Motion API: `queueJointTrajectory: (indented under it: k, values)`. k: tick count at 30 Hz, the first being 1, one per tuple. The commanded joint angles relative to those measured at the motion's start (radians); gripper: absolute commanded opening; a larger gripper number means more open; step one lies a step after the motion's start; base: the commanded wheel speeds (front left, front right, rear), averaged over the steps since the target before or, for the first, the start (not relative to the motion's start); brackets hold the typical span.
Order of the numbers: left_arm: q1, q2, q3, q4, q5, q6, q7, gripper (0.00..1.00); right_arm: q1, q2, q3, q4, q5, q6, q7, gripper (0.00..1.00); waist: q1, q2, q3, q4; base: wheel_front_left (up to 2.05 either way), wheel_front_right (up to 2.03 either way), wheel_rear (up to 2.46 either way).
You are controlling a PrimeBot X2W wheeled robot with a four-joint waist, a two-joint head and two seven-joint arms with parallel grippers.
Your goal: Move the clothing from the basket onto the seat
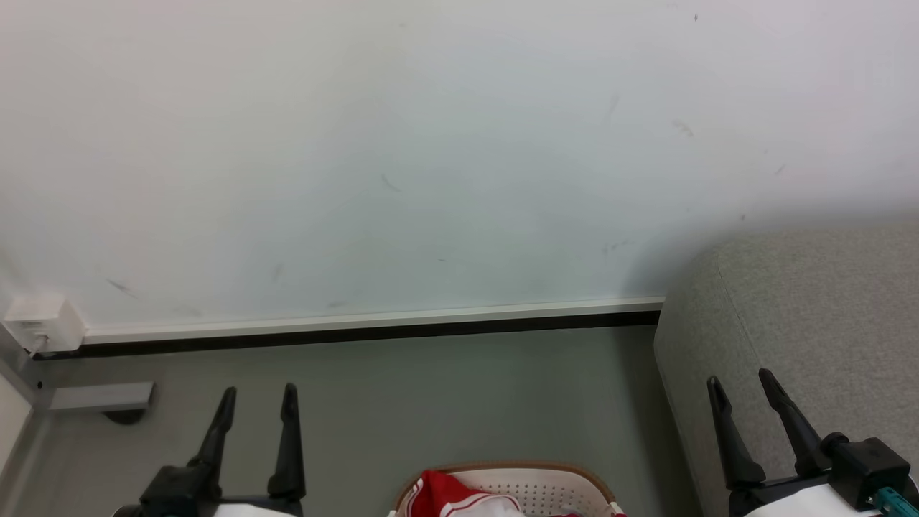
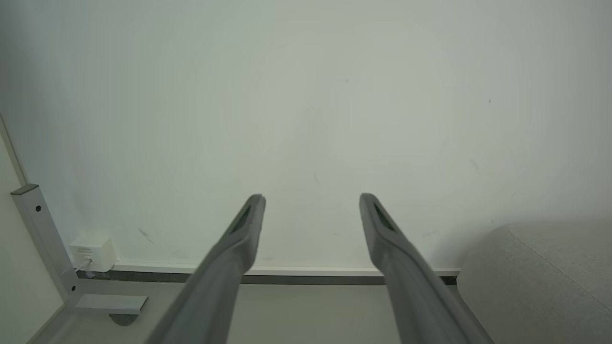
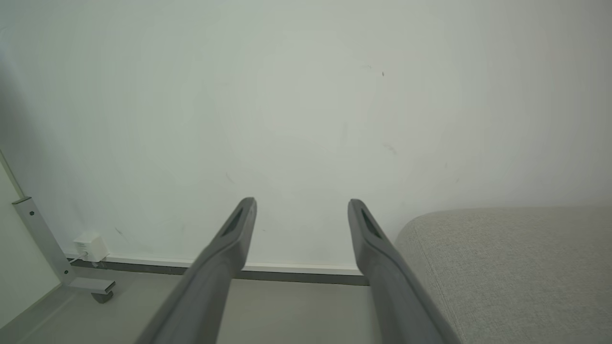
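Hovering above the floor (image 1: 445,388), left fingers (image 1: 288,406) stand spread wide with nothing between them. The tips point toward the wall (image 1: 431,143).

Right fingers (image 1: 720,406) are parted about as wide and also hold nothing. The head view shows them against the front face of the seat (image 1: 811,323). Whether they touch the fabric I cannot tell. In the right wrist view the seat lies off to the right of that pair, its rounded corner just beside the right-hand finger.

Basket (image 1: 517,468) sits on the floor between the two pairs of fingers, back from the tips and level with their bases. It is apart from both pairs, and only its far rim and a strip of perforated wall are in frame.

Clothing (image 1: 438,492) lies inside the basket, heaped on the side nearer the left fingers. It is red with white trim, and no finger touches it.

Ahead of both pairs, a pale skirting (image 1: 373,316) with a dark gap beneath runs along the wall foot up to the seat.

Beyond and left of the left fingers, a small white box (image 1: 43,319) sits at the wall base. A grey metal leg (image 2: 43,239) with a flat foot stands just beside it.
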Motion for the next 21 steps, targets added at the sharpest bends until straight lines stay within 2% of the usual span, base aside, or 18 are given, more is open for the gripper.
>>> queueJointTrajectory:
  k: [1,12,21]
  values:
    - [0.011,0.008,-0.001,-0.003,0.032,0.002,-0.010,1.00,-0.008,0.001,-0.004,-0.007,-0.026,-0.002,-0.009,1.00,0.0000,0.0000,-0.002,0.000,0.00,0.00,0.00]
    - [0.016,0.008,-0.009,0.013,0.106,0.004,-0.028,1.00,0.004,0.016,-0.021,-0.013,-0.097,-0.002,-0.019,1.00,0.0000,0.0000,-0.007,-0.003,0.00,0.00,0.00]
    - [0.011,0.007,-0.007,0.011,0.099,0.007,-0.026,1.00,0.002,0.014,-0.021,-0.002,-0.094,-0.002,-0.017,1.00,0.0000,0.0000,-0.006,-0.002,0.00,0.00,0.00]
